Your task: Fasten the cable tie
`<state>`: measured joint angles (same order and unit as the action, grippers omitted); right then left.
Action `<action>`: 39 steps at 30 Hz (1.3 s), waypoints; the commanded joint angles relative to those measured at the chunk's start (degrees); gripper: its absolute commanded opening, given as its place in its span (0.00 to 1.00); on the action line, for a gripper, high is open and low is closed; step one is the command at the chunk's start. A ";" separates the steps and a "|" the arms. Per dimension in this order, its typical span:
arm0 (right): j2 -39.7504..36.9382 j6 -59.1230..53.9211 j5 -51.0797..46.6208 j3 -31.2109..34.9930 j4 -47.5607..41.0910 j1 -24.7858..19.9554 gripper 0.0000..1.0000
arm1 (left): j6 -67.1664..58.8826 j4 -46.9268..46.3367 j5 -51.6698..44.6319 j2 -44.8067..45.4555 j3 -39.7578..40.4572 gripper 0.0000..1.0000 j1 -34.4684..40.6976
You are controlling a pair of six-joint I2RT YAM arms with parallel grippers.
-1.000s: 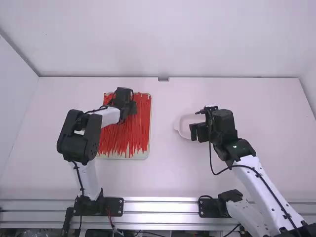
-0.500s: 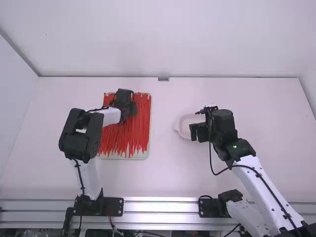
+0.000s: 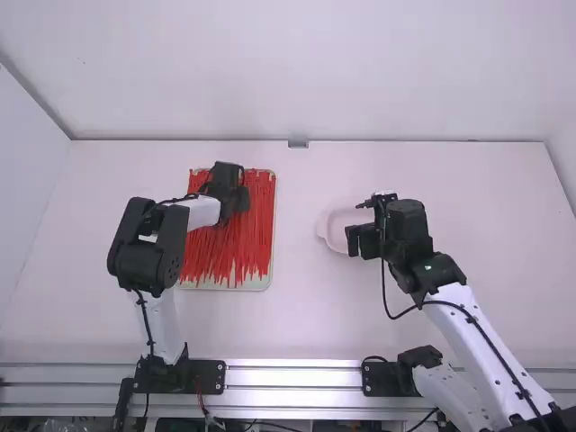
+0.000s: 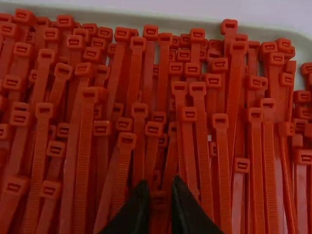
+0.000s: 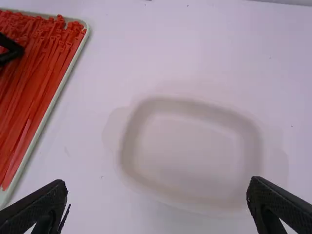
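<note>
High view first: your left tool (image 3: 229, 186) is down at the far end of the tray (image 3: 225, 287), right in the heap of red cable ties (image 3: 243, 243). Your right tool (image 3: 364, 241) hangs over the white dish (image 3: 331, 227) on the tabletop (image 3: 450, 180), well apart from the tray. Over to the left wrist view: the left tool (image 4: 157, 187) has its tips sunk among the ties, drawn in to a narrow slot, and one cable tie (image 4: 157, 201) lies in that slot, not yet pinched as the tips close. It lies flat with the rest, not lifted, and every head you can see here is unthreaded. Now the right wrist view: the right tool (image 5: 156, 207) is spread wide with nothing in it, and the dish (image 5: 190, 151) below it holds nothing. The tray's rim (image 5: 48, 119) and its ties (image 5: 34, 63) are off to one side. So you're at the very start, by my reading: one tie about to be caught, none fastened. You have yet to pull it free, feed its tail through its head, and cinch it.
</note>
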<state>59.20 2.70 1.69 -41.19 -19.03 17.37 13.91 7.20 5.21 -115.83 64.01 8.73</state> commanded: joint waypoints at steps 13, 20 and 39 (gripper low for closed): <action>0.37 0.07 -0.02 -1.92 0.11 0.35 0.98 | -0.22 -0.17 0.46 -1.51 -0.33 0.05 -0.13; 0.39 0.04 -0.02 -1.92 0.13 0.33 0.98 | -0.24 0.85 0.55 -1.46 -0.26 0.03 -0.15; 0.37 0.04 -0.02 -1.92 0.55 0.33 0.99 | -0.48 -7.69 3.23 13.75 4.15 0.02 -0.15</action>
<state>59.18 2.63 1.56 -41.19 -18.61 17.37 13.93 0.01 7.79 -106.69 66.11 8.73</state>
